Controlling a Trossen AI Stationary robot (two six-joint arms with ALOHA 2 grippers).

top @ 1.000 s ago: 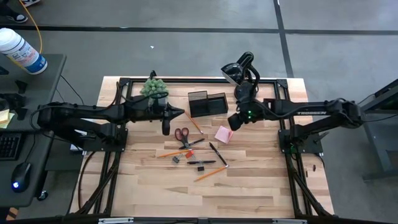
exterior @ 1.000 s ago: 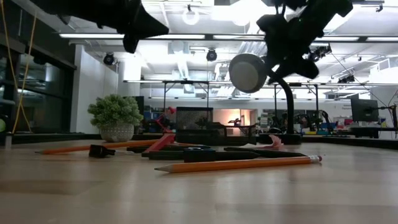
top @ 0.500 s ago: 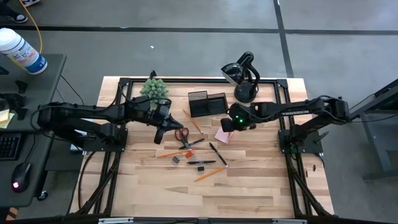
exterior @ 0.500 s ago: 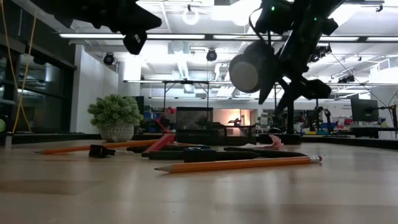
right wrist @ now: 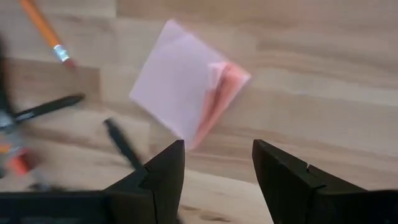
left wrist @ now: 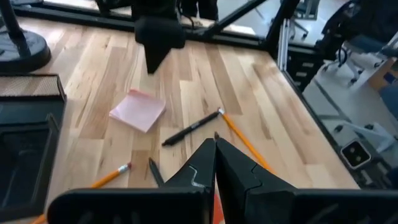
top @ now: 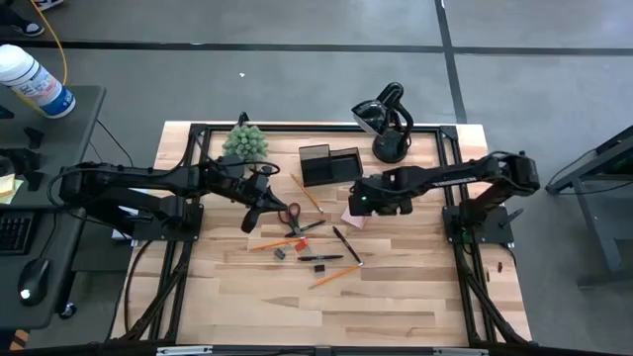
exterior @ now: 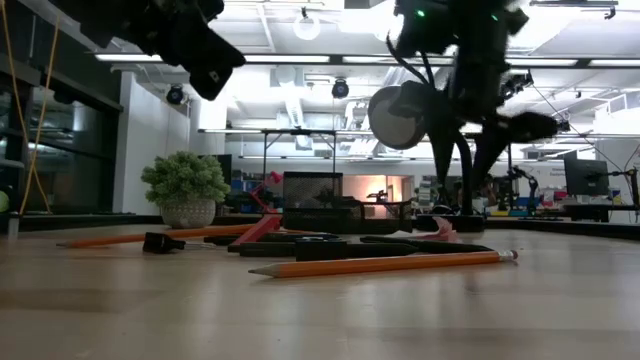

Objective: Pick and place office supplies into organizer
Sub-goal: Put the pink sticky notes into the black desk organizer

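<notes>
Near the middle of the table (top: 396, 297), a little toward its far edge, the right gripper (top: 356, 203) hangs just above the pink sticky-note pad (top: 353, 214) with its fingers (right wrist: 163, 177) partly open and nothing between them; the right wrist view shows the pad lying flat on the wood just ahead of the fingertips. The organizer (top: 330, 165) stands close to the far edge, just beyond that gripper, beside the black curved-neck stand (top: 388, 121) near the far right corner. The left gripper (top: 250, 220) is above the wood just left of the red-handled scissors (top: 290, 216), its fingers (left wrist: 239, 168) pressed together and holding nothing. Around the scissors lie the loose supplies: a black pen (top: 346, 244), an orange pencil (top: 334, 276) nearer the front, and another pencil (top: 307, 194) by the organizer. A small dark piece (top: 279, 254) sits among them, perhaps a clip. A green plant (top: 244, 139) stands at the far edge.
</notes>
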